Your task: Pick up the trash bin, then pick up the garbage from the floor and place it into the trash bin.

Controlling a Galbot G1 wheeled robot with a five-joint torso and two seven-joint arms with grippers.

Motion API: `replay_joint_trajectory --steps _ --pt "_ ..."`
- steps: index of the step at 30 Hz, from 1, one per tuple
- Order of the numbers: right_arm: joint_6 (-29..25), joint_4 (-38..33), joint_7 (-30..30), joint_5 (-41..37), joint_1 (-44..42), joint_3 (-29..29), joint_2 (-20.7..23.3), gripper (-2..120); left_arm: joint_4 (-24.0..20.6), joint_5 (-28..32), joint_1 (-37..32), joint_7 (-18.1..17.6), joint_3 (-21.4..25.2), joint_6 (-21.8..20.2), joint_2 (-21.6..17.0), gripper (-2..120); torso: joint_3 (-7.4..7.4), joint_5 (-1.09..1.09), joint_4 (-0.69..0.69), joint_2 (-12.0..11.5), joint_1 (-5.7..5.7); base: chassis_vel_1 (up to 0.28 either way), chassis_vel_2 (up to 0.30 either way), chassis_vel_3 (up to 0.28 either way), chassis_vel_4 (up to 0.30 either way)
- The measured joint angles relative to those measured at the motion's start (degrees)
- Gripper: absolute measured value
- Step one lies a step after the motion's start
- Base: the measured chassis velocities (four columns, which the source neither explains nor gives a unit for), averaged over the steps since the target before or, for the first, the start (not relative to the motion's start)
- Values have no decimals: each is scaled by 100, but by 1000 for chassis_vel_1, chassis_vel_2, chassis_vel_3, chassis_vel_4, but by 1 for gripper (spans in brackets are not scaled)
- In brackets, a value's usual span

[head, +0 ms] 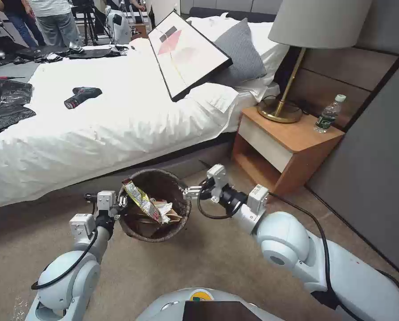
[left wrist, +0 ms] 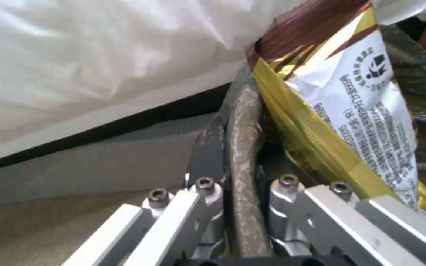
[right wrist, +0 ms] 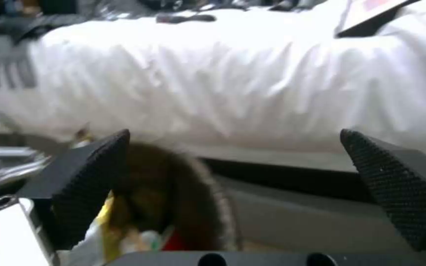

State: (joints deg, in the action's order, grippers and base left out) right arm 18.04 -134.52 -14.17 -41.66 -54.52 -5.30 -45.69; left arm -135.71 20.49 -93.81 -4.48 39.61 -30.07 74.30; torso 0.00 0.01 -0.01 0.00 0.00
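Note:
The trash bin (head: 142,232) hangs tilted above the carpet, its clear plastic liner folded over the rim (left wrist: 245,140). My left gripper (head: 122,201) is shut on the rim's left side, one finger inside and one outside (left wrist: 235,166). Garbage lies inside the bin: a yellow snack wrapper (head: 140,199) (left wrist: 356,103) sticks up by the left rim, with white tissue (head: 164,208) and brown paper beside it. My right gripper (head: 187,192) stands open just off the bin's right rim. Between its black pads (right wrist: 92,184) the bin (right wrist: 183,192) and its contents show below.
A bed (head: 97,125) with white sheets runs close behind the bin, carrying a framed picture (head: 186,53) and a drill (head: 81,96). A wooden nightstand (head: 288,147) with a lamp (head: 293,58) and a bottle (head: 329,114) stands right. A dark wall panel (head: 368,178) closes the right side.

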Motion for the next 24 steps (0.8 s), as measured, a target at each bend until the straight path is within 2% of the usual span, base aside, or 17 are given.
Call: replay_joint_trajectory --steps 3,7,11,13,16,21,24 --pt "-52 0 7 116 -332 425 -77 100 0 21 -2 0 18 0 -8 5 0 0 1 0 0 0 0 0 0" --pt "-100 -16 28 225 -598 681 -135 100 0 39 -4 -1 27 1 -16 5 0 0 0 0 0 0 0 0 0" --pt "-359 5 200 677 -1356 1233 -404 100 -1 69 6 -3 45 3 -21 5 0 -1 1 0 0 0 0 0 0" --pt "-401 23 232 754 -1465 1315 -458 100 -1 71 6 -3 45 3 -22 5 0 -1 0 0 0 0 0 0 0" --pt "-593 110 374 1184 -2058 1775 -808 100 -1 75 -3 -5 56 4 -20 5 0 0 0 0 0 0 0 0 0" --pt "-778 214 481 1642 -2489 2112 -1140 100 -6 79 -19 -7 72 5 -23 5 0 -1 0 0 0 0 0 0 0" --pt "-1044 357 593 2232 -2846 2343 -1520 100 -21 79 -38 -8 74 11 -27 5 0 -1 1 0 0 0 0 0 0"
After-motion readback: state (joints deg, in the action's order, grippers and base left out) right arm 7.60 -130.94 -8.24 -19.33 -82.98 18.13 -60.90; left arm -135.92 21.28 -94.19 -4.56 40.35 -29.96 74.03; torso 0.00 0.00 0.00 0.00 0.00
